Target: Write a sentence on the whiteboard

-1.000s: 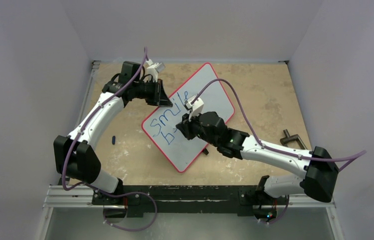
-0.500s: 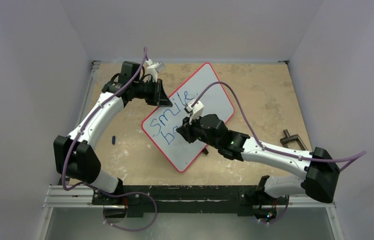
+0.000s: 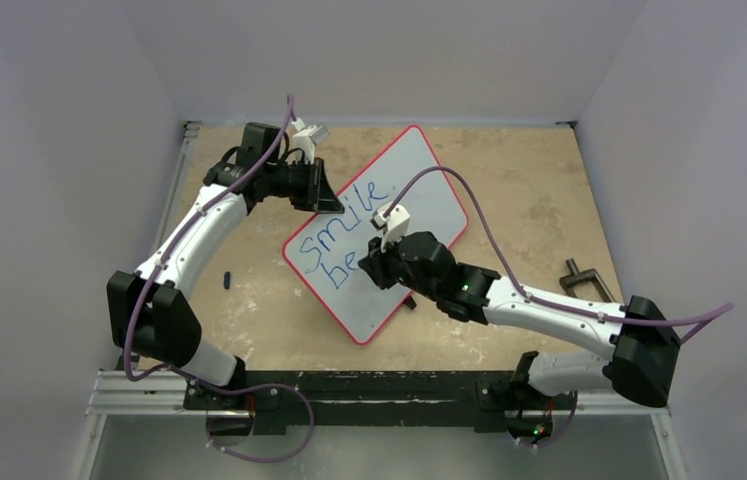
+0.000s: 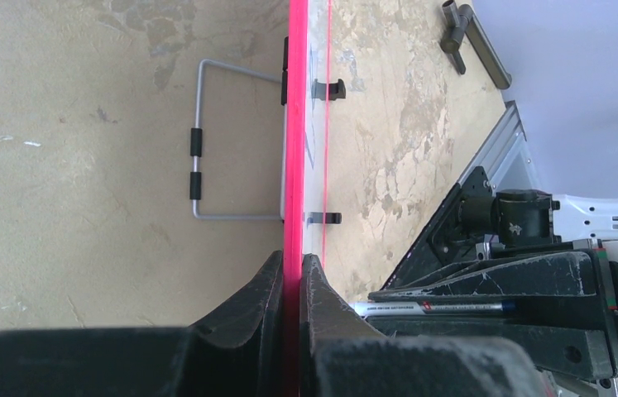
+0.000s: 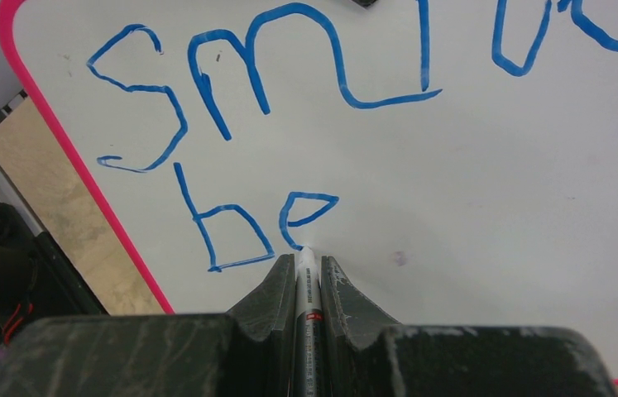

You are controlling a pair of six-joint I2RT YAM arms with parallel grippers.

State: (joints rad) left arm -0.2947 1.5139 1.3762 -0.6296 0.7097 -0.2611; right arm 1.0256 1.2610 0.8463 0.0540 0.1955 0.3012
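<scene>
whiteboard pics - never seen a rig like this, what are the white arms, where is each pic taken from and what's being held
These are two robot arms, the left arm and the right arm, bolted at the near edge of a table. Each ends in a two-finger tool.

The wide picture comes from a fixed camera above and behind them. The other two come from a camera on each wrist, looking along its own fingers.

On the table is a whiteboard with a red rim. The left tool is shut on that rim, apparently steadying it. The right tool is shut on a marker, its tip at the board by the last letter. The blue words read "smile be". A dark clamp lies off to the right.
</scene>
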